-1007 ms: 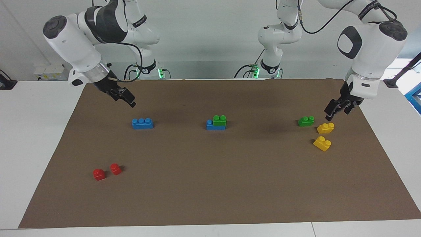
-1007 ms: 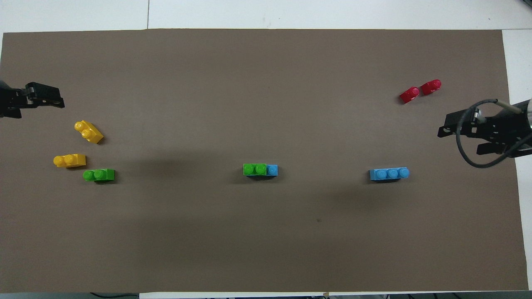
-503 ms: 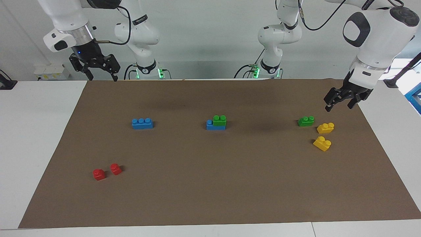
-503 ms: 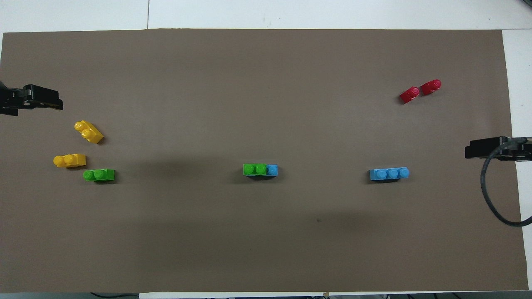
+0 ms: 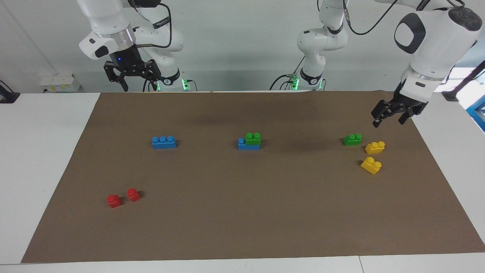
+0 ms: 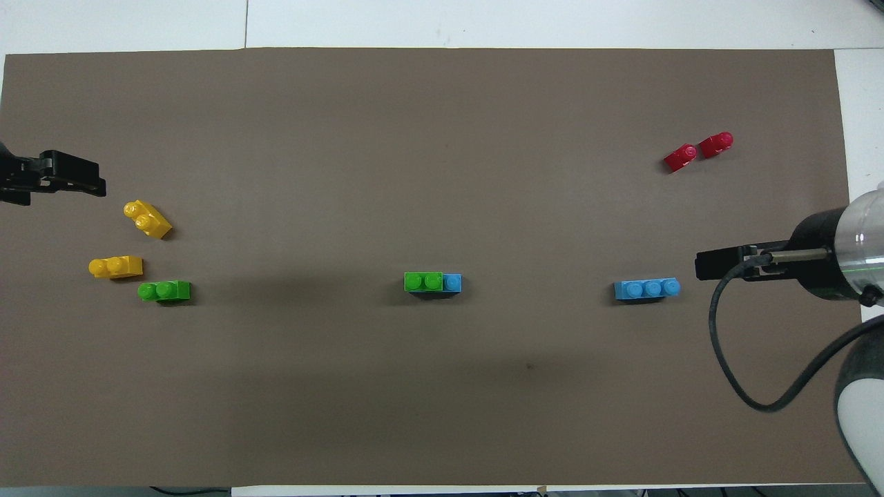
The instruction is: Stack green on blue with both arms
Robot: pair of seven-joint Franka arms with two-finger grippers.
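Overhead view: we are holding both grippers up in the air with fingers spread wide and nothing in them. Our left gripper [image 5: 388, 115] is hanging over the mat's [image 5: 242, 212] edge beside the loose green brick [image 5: 352, 139] and two yellow bricks [image 5: 373, 155]. Our right gripper [image 5: 132, 77] is hanging high over the mat's right end. At mid-mat one green brick [image 6: 423, 281] is sitting on a blue brick [image 6: 452, 283]; the bare blue brick [image 6: 647, 288] is lying toward our right arm's end.

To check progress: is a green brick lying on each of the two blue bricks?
No: one blue brick is bare, and the second green brick lies on the mat.
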